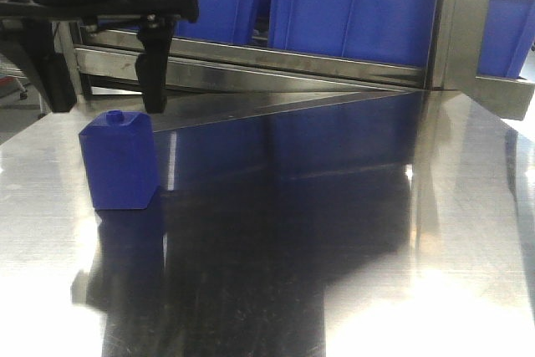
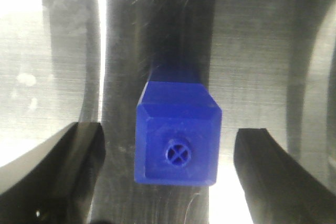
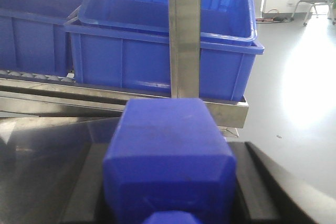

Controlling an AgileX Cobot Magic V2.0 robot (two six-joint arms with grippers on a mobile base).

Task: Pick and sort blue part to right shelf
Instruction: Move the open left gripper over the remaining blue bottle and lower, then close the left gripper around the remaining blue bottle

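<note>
The right gripper (image 3: 170,153) appears closed on the blue part (image 3: 168,166). The block fills the space between its dark fingers (image 3: 262,182), and its flat side faces look pressed against them, though the contact lines themselves are hidden. The part's bevelled shoulders point back toward the wrist, and its top is cut off at the lower edge of the view. Straight ahead of this gripper, beyond the part, stands the right shelf (image 3: 184,35), with its steel upright dead centre. The front rail (image 3: 105,95) runs below and a large blue bin (image 3: 157,72) sits behind it.

The part looks like hard moulded plastic: rigid, probably light, with smooth glossy faces that could slide under a weak pinch. The best hold, I judge, is across two opposite flat sides of the square body. The sloped shoulders would wedge it out of the grip.

The left gripper (image 2: 169,132) is spread wide. Below it, between its fingers and clear of both, the other blue block (image 2: 177,145) stands upright on the worktop (image 1: 334,248). That block has a small round neck, and it is also a piece to be sorted.
</note>
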